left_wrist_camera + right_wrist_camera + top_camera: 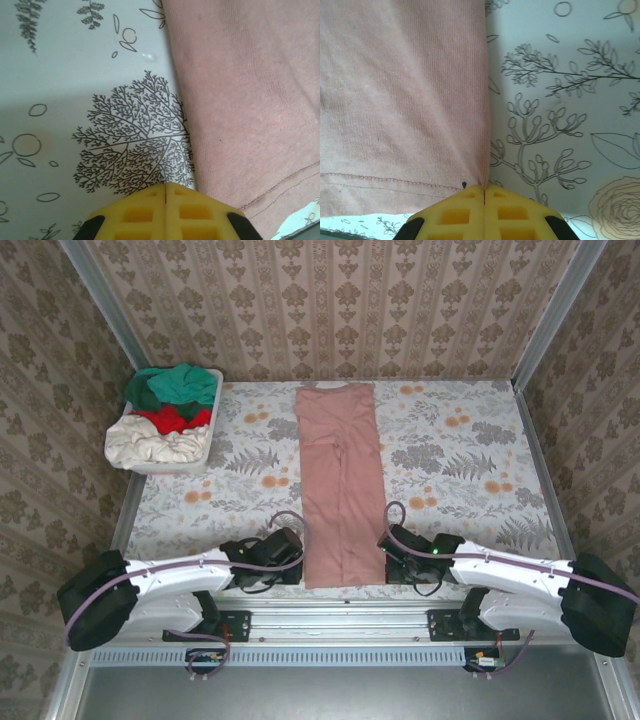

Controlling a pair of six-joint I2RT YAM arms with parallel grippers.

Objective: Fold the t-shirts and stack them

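Right pincer pinched on the pink shirt corner; left pincer closed, cloth just beside it. I'd confirm that grip, then lift both evenly.

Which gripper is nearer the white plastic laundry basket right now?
Left. The left gripper sits at the near left edge of the folded dusty-pink t-shirt, on the same side as the white plastic laundry basket; the right gripper is across the shirt at its near right edge.
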